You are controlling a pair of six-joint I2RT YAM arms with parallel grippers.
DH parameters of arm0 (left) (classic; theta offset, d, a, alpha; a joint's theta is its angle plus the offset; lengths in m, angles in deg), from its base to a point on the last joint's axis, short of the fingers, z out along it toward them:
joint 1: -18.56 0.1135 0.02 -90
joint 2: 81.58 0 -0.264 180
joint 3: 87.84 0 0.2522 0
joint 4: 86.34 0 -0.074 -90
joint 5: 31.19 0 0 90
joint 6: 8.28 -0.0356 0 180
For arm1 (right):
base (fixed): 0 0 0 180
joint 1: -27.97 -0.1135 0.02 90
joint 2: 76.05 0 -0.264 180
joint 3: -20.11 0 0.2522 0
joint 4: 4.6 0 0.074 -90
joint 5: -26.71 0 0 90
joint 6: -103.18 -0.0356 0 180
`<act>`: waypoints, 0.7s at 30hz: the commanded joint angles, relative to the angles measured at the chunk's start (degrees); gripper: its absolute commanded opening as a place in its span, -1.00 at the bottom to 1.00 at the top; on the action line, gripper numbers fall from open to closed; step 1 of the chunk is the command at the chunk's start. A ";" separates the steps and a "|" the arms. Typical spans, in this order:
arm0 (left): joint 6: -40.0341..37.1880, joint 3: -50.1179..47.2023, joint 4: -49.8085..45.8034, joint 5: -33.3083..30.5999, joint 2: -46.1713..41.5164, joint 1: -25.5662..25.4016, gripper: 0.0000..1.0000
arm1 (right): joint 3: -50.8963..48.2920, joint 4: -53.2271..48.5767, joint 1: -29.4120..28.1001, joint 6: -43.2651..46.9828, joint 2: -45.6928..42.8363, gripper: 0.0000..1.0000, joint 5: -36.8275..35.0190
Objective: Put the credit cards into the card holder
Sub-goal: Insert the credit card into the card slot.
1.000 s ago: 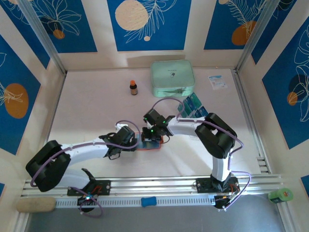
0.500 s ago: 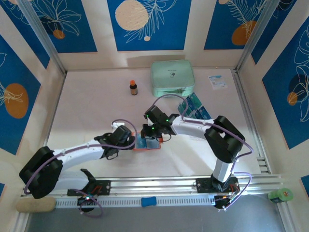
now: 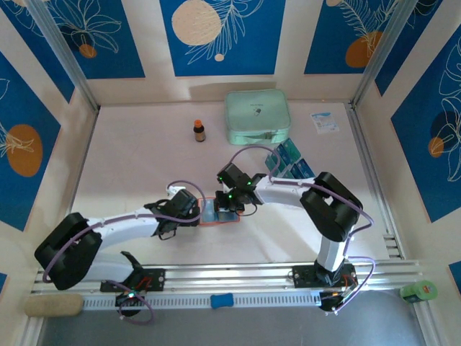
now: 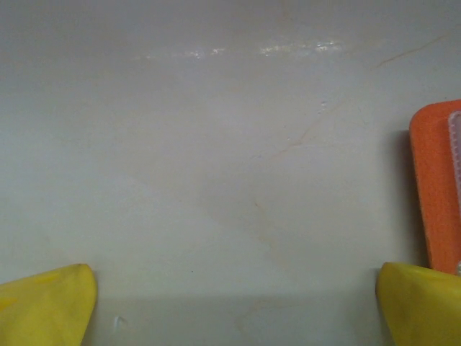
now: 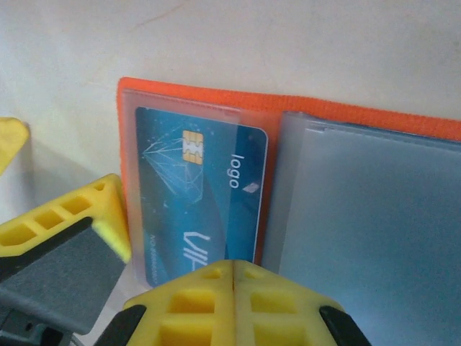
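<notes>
Orange-red card holder [image 3: 216, 219] lies opened flat on the tabletop [image 3: 130, 166], nearest the arm bases and between the two end effectors.

Left end effector [image 4: 230, 311]: jaws spread fully wide, nothing held. It stands over bare tabletop at the holder's left edge. In the left wrist view, its holder-side fingertip sits just beside that orange edge; contact cannot be confirmed.

Right end effector [image 5: 234, 270]: fingers shut tip to tip, nothing visible between them. The tips rest at the near end of one credit card [image 5: 202, 187], which is seated under the clear sleeve of the holder's left-hand leaf. That card's long axis runs straight away from the tips. Its near end is hidden behind them, so whether it is fully home cannot be told.

Farther out, the loose credit cards [image 3: 289, 160] lie fanned on the tabletop, beyond and to the right of the right end effector, well apart from the holder. Their long axes run on a diagonal. Judgement: the right arm is plainly the nearer for the next pick.

Along the far side stand a small brown bottle [image 3: 199, 130], a mint-green case [image 3: 257, 117] and a white paper slip [image 3: 324, 121].
</notes>
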 commanded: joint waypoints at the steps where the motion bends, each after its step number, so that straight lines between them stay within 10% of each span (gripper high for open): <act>1: 0.95 -0.33 -0.61 -0.59 0.89 0.56 0.99 | 0.39 -1.10 -0.60 0.74 1.77 -0.96 0.19; 21: 0.68 -0.32 0.10 -0.16 1.27 0.58 0.99 | 2.96 -1.82 -1.83 0.76 5.08 -0.96 1.58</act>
